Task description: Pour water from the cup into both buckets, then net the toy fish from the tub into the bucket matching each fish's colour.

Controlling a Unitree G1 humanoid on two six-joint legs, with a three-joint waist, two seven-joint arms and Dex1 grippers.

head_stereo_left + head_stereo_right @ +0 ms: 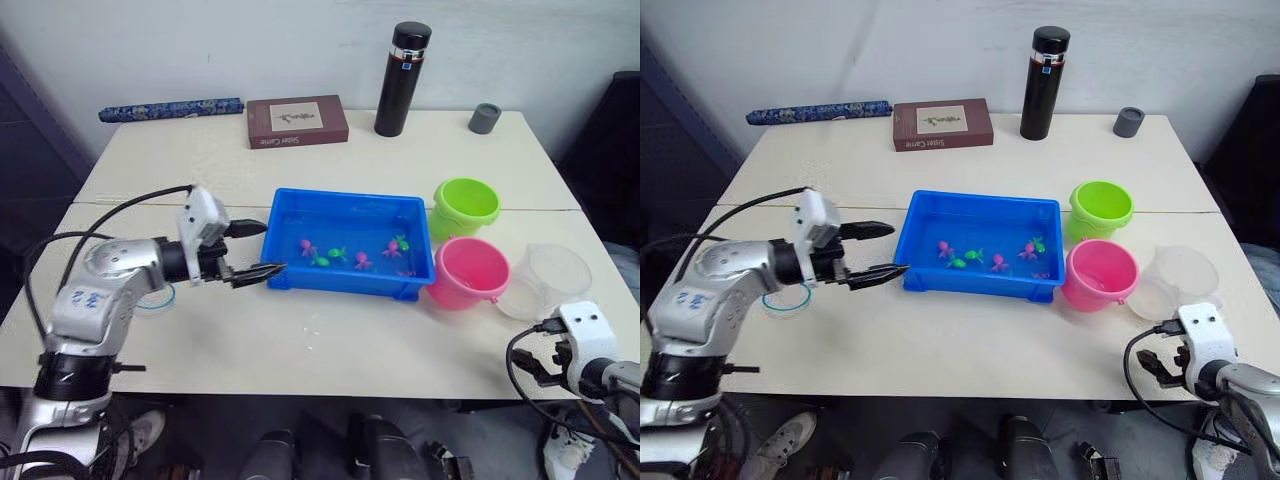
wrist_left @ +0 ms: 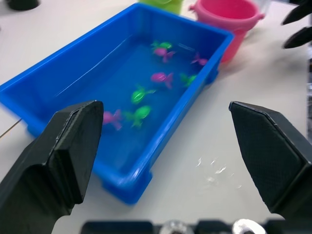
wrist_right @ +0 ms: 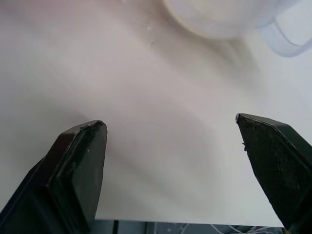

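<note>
**Both end effectors open and empty beside the tub and the cup**

Pale cream table against a white wall carries everything. At its far edge stand a tall black flask with a silver band and a small blue mark too small to read, a small grey cup, a dark red book whose cover shows a pale panel and a line of writing too small to read, and a long blue patterned roll.

At the middle lies the blue tub, holding water and the toy fish, pink and green ones scattered across its floor. Just beside the tub's right end stand the green bucket, farther back, and the pink bucket, nearer, the two touching or nearly so. The clear cup stands upright just right of the pink bucket.

The left end effector hovers at the tub's left end, fingers spread wide and holding nothing; its near fingertip lies close to the tub's front left corner. The grey arm bears small blue characters, not legible. The net shows as a light blue ring on the table under the left arm.

The right end effector is at the table's near right edge, fingers wide apart and empty, the cup just beyond them.
</note>
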